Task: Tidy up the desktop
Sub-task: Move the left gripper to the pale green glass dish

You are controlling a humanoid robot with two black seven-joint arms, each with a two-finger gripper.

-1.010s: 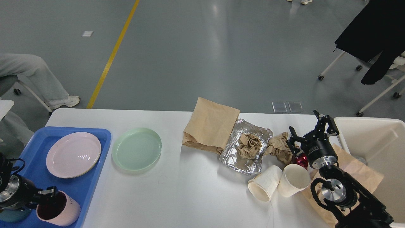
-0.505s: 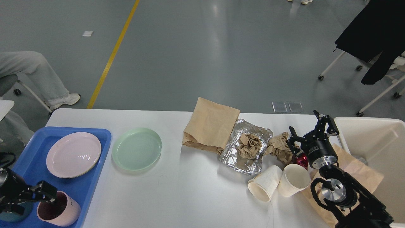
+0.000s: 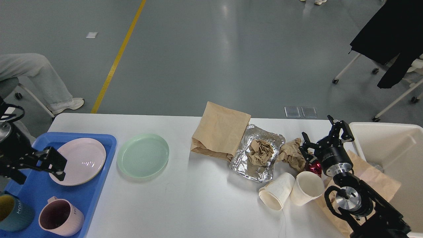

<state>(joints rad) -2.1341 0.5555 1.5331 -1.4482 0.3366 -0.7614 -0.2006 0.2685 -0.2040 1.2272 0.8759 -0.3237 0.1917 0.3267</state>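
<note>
Nearest me, the pink mug sits in the blue tray; left claw hovers over the pink plate, width I can't tell; green plate lies just right of it on the white surface, left arm nearer; right claw spread wide, empty, beside crumpled paper.

Matt desktop, crinkled foil tray

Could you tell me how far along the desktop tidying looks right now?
Done: pink plate and two mugs sit in the blue tray. In hand: nothing; left gripper is empty. Left: green plate, paper bag, foil, two paper cups.
</note>
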